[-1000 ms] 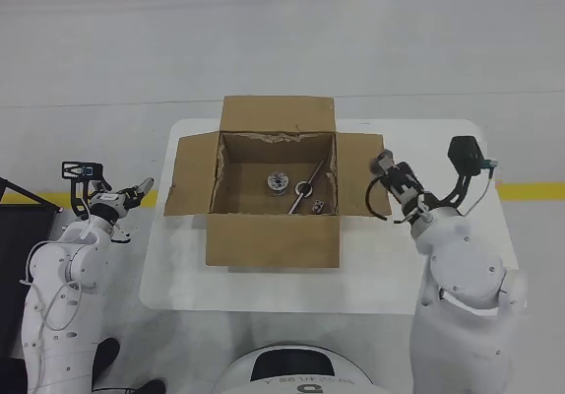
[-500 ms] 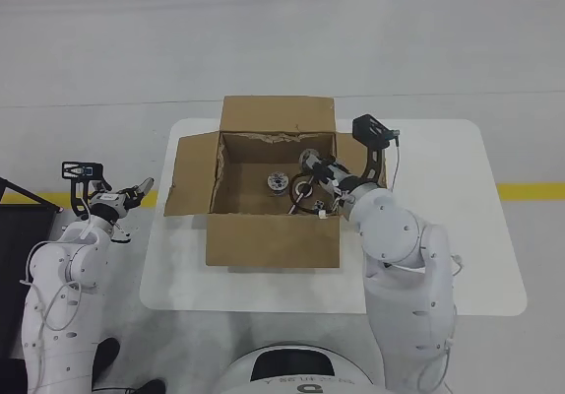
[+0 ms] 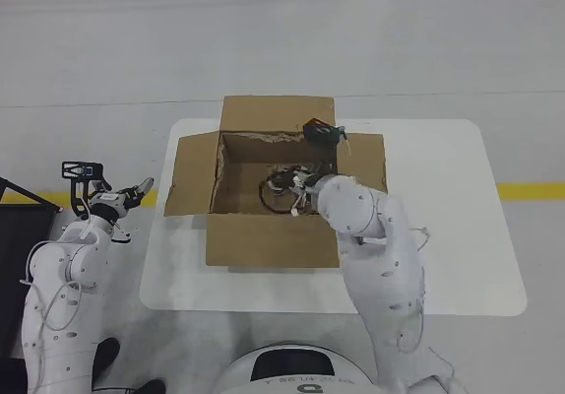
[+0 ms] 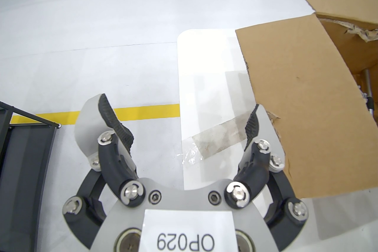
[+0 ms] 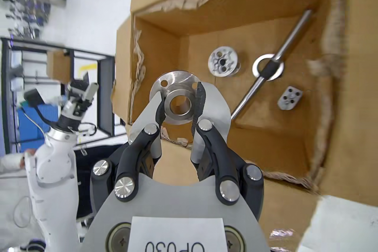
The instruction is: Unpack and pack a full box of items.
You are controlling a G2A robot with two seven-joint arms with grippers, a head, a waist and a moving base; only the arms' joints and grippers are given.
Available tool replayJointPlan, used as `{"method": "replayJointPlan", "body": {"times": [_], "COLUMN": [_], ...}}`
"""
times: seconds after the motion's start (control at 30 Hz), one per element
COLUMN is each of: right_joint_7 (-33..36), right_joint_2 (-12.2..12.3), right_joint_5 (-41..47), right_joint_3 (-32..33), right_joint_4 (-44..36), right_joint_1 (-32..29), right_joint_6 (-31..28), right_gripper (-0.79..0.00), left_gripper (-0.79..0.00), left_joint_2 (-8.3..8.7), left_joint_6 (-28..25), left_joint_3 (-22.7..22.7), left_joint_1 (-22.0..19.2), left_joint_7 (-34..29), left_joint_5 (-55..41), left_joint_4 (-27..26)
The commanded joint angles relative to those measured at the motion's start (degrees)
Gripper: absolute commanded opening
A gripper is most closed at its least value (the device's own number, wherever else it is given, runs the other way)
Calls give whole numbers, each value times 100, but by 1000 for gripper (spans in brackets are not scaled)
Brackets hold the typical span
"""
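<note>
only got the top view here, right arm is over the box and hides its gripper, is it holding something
Observer: Yes. The right wrist view shows the right gripper shut on a round metal flange, held above the open box.
Operator: ok and what lies on the box floor, arm blocks that too
Observer: Three metal parts lie apart from one another: a holed disc, a long rod with a ring on it, and a small plate with holes.
</note>
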Motion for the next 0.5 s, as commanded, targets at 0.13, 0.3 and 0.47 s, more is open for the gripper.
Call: {"method": "replayJointPlan", "body": {"times": [0.13, 0.3, 0.47], "right_joint_7": [576, 418, 391], "right_joint_2": [-82, -139, -193], "right_joint_5": [71, -379, -542], "right_joint_3": [-643, -979, -1180], "right_joint_4": [1548, 2436, 2977], "right_joint_1": [987, 1440, 1699], "right_joint_6": [-117, 343, 587], "right_gripper": [-785, -785, -785], "left_gripper": [0, 0, 0], "left_joint_2": [0, 0, 0], "left_joint_6": [0, 0, 0], "left_joint_3": [0, 0, 0], "left_joint_1": [0, 0, 0], "left_joint_7": [0, 0, 0], "left_joint_5": [0, 0, 0], "left_joint_4": [0, 0, 0]}}
